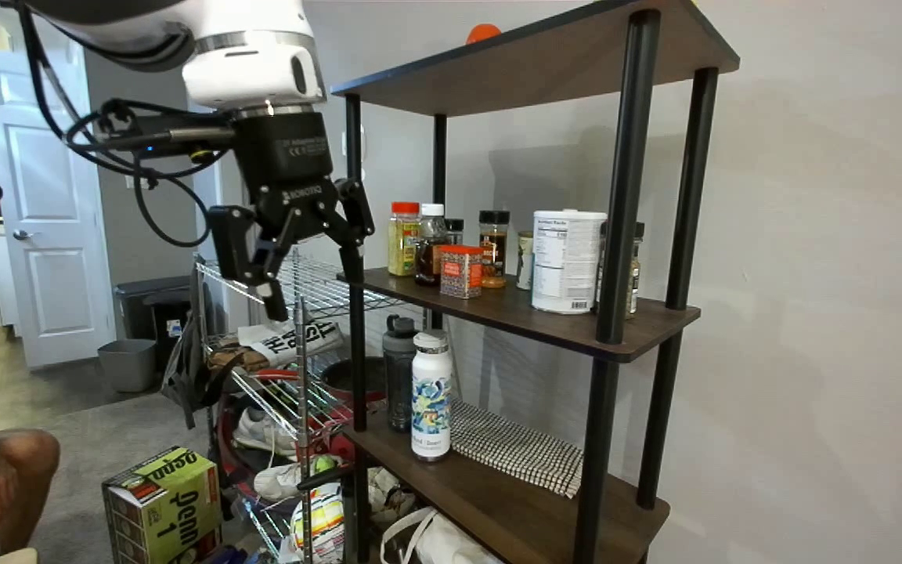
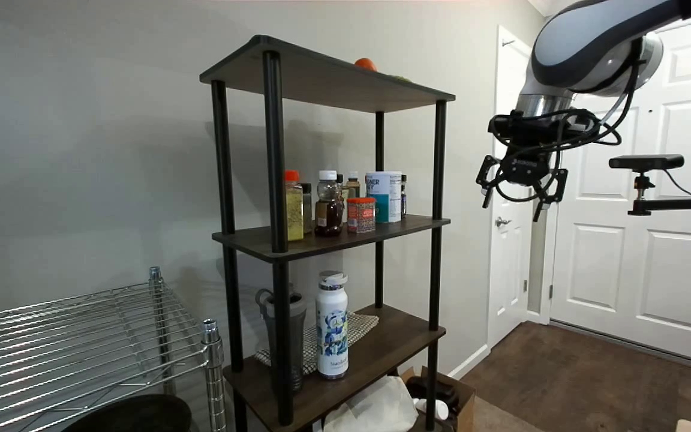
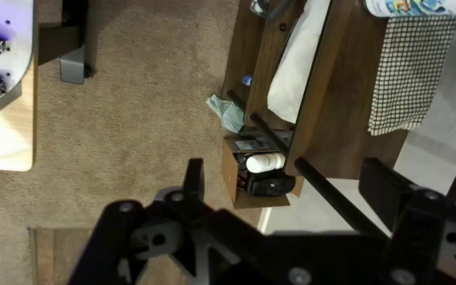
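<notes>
1. The gripper (image 2: 512, 208) is hanging in mid-air from the arm (image 2: 561, 54), its tips pointing down
2. Its fingers (image 3: 193, 178) are standing spread wide apart; in the wrist view a box (image 3: 230, 170) and a black post (image 3: 331, 194) are showing in the gap
3. The rack (image 2: 327, 84) is standing near the gripper, a strip of wall (image 2: 467, 150) showing between the two in an exterior view
4. On the rack's middle shelf (image 2: 249, 241), a yellow jar (image 1: 403, 244) with a red lid is standing near a dark bottle (image 2: 328, 213) with a white cap
5. A red tin (image 1: 460, 272) is standing just beside the dark bottle, and a black-capped jar (image 1: 495, 239) is standing behind the tin in an exterior view
6. Farther along the same shelf, a white canister (image 1: 564, 262) is standing upright, with a dark jar (image 2: 403, 198) partly hidden just beside it
7. On the lower shelf (image 1: 514, 501), a white bottle (image 1: 431, 403) with a colourful print is standing upright beside a grey bottle (image 1: 399, 376), and a checked cloth (image 1: 514, 442) is lying behind them
8. On the top shelf (image 1: 545, 70), an orange thing (image 2: 365, 64) is showing over the edge, too hidden to identify
9. Wire shelving (image 2: 216, 372) is standing beside the rack in both exterior views
10. In the wrist view, a wooden tabletop (image 3: 6, 146) is showing at the left edge, carrying a pale plate (image 3: 18, 47), while a white bag (image 3: 295, 67) is lying beneath the lower shelf
</notes>
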Motion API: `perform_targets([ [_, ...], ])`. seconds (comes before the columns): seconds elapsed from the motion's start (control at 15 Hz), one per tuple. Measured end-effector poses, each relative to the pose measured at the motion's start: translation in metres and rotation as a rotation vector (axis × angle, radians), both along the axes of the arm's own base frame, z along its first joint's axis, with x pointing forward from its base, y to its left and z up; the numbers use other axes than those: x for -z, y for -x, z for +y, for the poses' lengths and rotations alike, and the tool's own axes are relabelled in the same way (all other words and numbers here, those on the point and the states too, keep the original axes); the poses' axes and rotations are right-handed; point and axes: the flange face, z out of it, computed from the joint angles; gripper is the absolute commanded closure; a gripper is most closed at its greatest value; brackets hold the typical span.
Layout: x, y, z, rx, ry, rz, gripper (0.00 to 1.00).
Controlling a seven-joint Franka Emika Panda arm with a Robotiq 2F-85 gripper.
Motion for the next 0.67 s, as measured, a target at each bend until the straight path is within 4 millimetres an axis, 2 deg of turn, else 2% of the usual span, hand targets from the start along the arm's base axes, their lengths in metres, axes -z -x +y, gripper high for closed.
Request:
perform_targets([
  [0.67, -0.002, 0.005, -0.028, 0.492, 0.056, -0.04, 0.0],
])
